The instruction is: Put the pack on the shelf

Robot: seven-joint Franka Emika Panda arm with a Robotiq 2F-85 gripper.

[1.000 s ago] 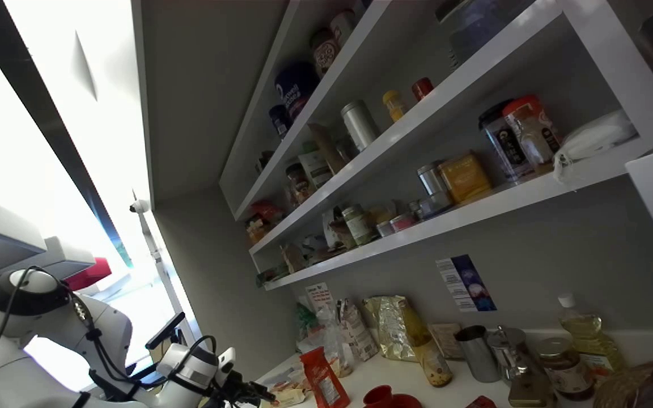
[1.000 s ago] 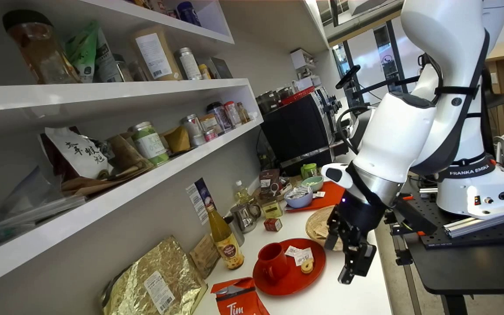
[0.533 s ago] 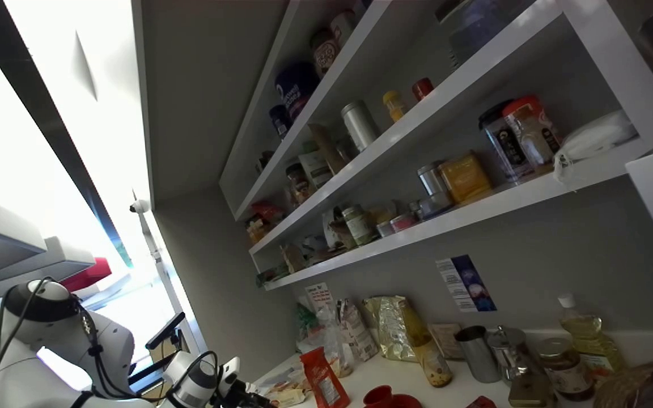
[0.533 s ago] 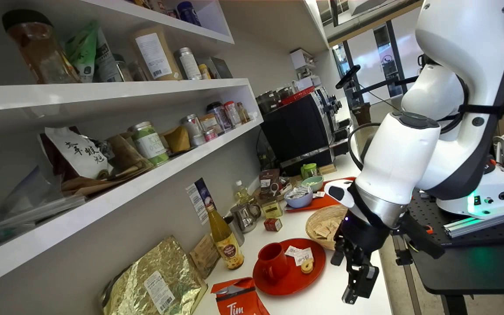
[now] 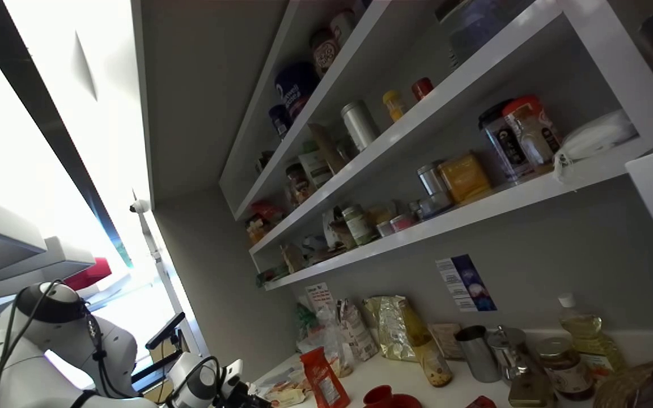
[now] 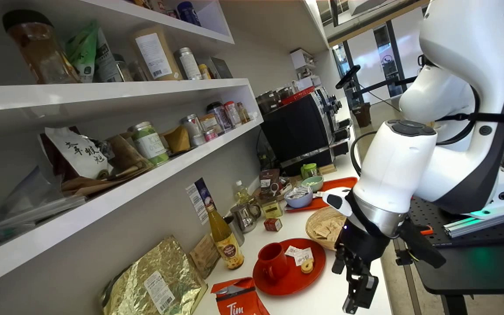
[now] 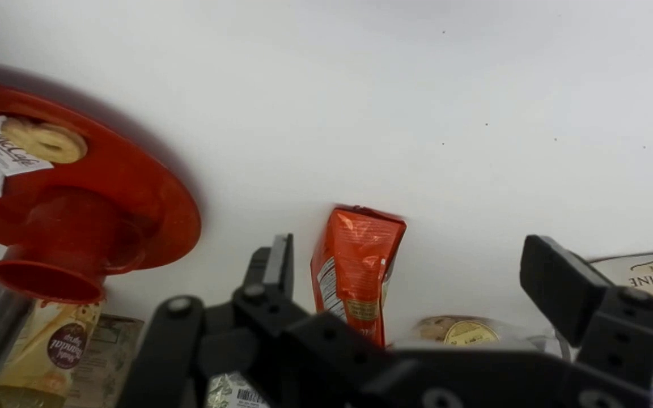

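Note:
The pack, a red pouch, stands upright on the white counter in both exterior views (image 5: 325, 378) (image 6: 239, 302), its lower part cut off by the frame in one. It also shows in the wrist view (image 7: 363, 249). The shelf is the lowest white board, with jars and bags along it (image 5: 417, 231) (image 6: 103, 205). My gripper (image 6: 346, 284) is open and empty, low over the counter's front side, apart from the pack. In the wrist view my gripper (image 7: 408, 258) has its fingers wide apart; the pack appears between them, farther off and nearer the left finger.
A red plate (image 6: 295, 284) with a red cup (image 6: 274, 261) stands beside the pack. A yellow syrup bottle (image 6: 225, 238), a gold foil bag (image 6: 155, 280) and a basket (image 6: 322, 227) are on the counter. Clear plastic bags (image 5: 335, 351) lie behind the pack.
My gripper has moved lower towards the counter and slightly right in the exterior view that shows its fingers, slowing lately. It stays open. The pack has not moved.

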